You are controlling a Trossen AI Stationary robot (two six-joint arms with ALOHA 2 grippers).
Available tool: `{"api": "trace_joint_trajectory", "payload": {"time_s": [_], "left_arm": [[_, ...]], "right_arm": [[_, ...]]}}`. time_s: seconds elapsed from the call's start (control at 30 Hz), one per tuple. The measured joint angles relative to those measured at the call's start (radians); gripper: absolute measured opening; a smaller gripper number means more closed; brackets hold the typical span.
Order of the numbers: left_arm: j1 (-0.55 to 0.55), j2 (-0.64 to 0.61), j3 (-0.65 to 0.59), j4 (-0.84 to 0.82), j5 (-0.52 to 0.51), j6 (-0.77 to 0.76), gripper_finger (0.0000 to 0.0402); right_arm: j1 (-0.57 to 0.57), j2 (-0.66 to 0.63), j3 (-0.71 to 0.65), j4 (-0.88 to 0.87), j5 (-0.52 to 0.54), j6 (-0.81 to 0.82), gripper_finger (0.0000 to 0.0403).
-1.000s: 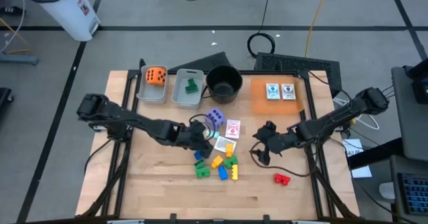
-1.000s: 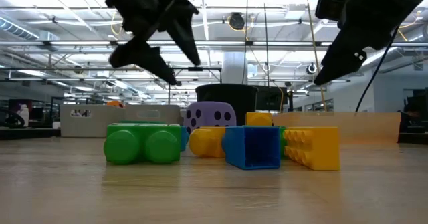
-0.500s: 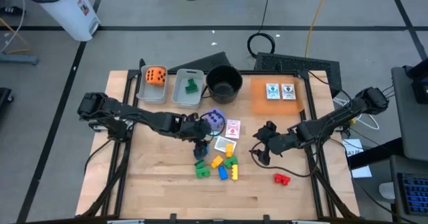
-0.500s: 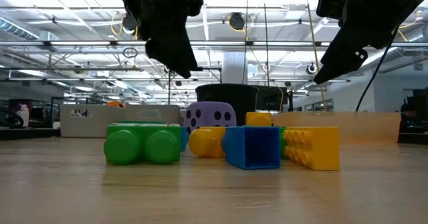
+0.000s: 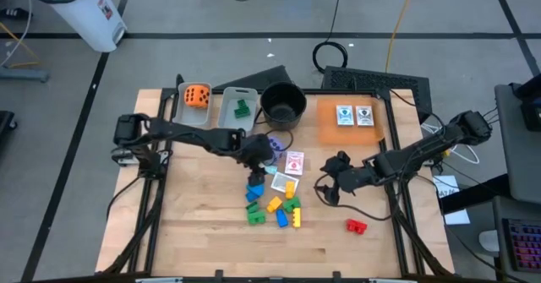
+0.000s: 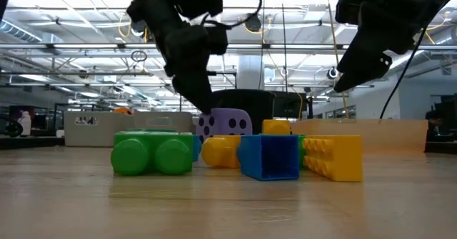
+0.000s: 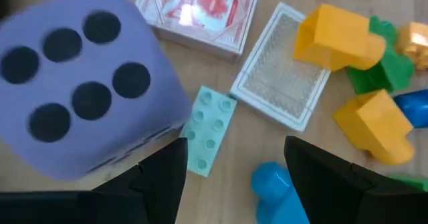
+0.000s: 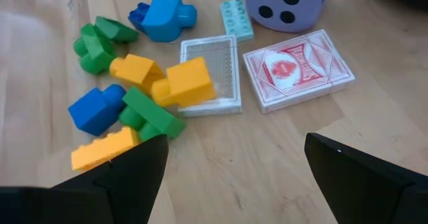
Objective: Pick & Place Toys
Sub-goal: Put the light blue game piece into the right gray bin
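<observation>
Two black jointed arms [image 5: 177, 135]; thin black cables

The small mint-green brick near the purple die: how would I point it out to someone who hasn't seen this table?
Start at the round black pot at the table's back edge and come forward to the big purple die. The mint-green brick lies flat right beside it, next to a white-edged card. It is the only pale, thin, studded piece; the other blocks are chunky and bright.

Your left gripper [image 5: 256, 158] hangs low at mid-table, fingers parted, holding nothing — your right gripper [image 5: 328, 187] waits apart, jaws wide, empty.
</observation>
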State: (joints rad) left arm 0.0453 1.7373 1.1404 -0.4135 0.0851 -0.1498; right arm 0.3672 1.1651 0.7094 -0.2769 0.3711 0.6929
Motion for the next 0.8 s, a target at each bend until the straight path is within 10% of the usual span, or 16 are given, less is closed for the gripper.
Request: {"api": "trace_joint_trajectory", "payload": {"time_s": [0.8], "left_arm": [[-0.014, 0.136, 0.0, 0.071, -0.101, 0.095, 0.0255]], "right_arm": [[-0.034, 0.0, 0.0, -0.004, -0.005, 0.013, 0.0345]]}}
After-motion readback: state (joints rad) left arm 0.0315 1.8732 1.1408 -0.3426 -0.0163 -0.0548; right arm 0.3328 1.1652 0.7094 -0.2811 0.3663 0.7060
